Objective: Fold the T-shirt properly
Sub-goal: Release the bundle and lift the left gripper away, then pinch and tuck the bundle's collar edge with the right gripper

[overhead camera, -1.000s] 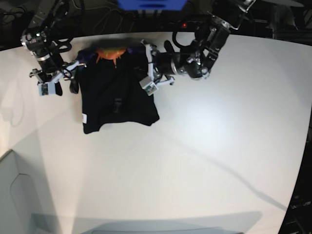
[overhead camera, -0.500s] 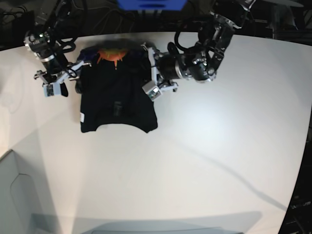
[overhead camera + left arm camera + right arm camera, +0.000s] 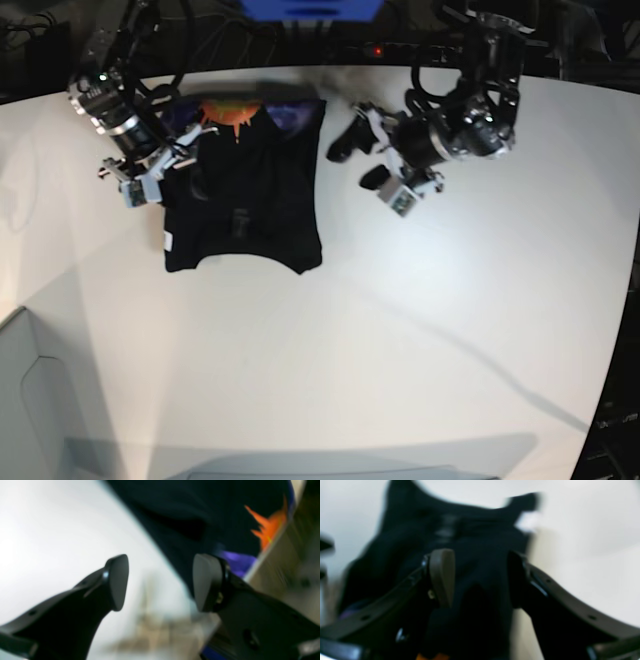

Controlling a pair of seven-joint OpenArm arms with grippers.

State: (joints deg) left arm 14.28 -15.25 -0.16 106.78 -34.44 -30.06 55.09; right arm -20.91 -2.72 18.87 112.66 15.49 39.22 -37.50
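Fingers of the left gripper [image 3: 372,166] stand wide and empty, upper centre of the base frame, just beside the large black cloth T-shirt [image 3: 243,205]. We find the right gripper [image 3: 160,172] spread, high above the shirt's left edge. Closing there would catch only air, well above the white table [image 3: 420,330].

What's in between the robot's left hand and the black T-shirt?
Nothing but bare white table, as the base view shows. The left hand is open, a little way off from the T-shirt.
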